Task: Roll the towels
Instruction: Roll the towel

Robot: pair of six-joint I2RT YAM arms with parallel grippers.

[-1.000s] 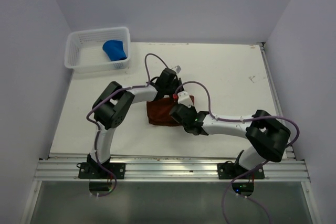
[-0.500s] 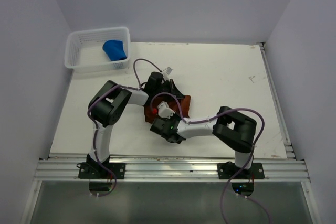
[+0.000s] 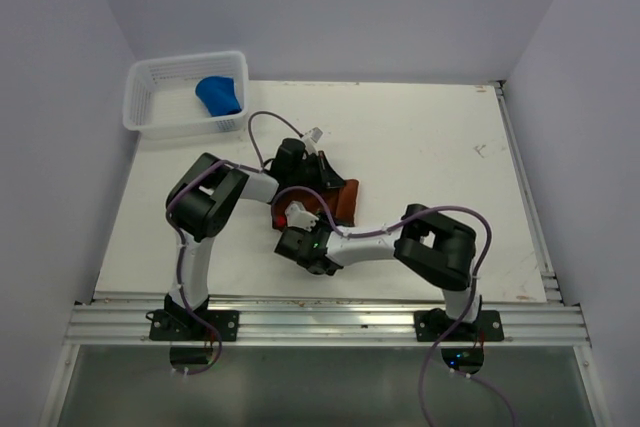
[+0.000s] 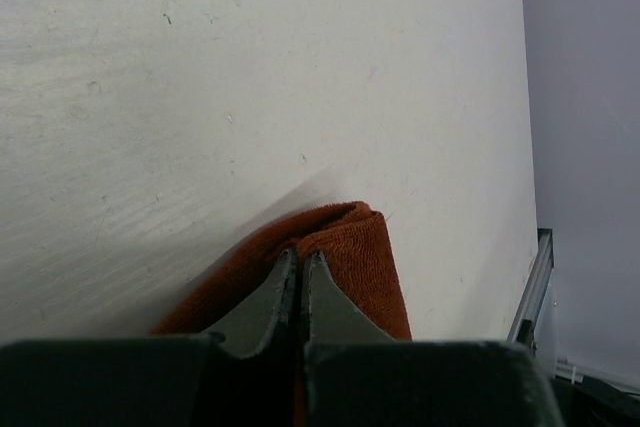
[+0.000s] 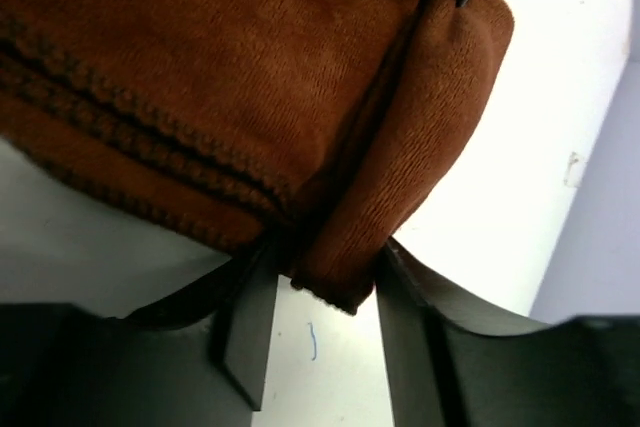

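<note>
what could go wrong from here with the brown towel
1. The right fingers stand parted around a hanging fold of the brown towel; pulling away could snag it and undo the folds.
2. The left fingers are shut on only a small edge of it; that edge could slip out and let the cloth spring open.

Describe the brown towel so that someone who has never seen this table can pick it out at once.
Look at the middle of the white table. The rust-brown towel lies bunched there, the left gripper pinched on one fold, the right gripper straddling another. The blue towel, the only other one, sits in the white basket at the far left corner.
</note>
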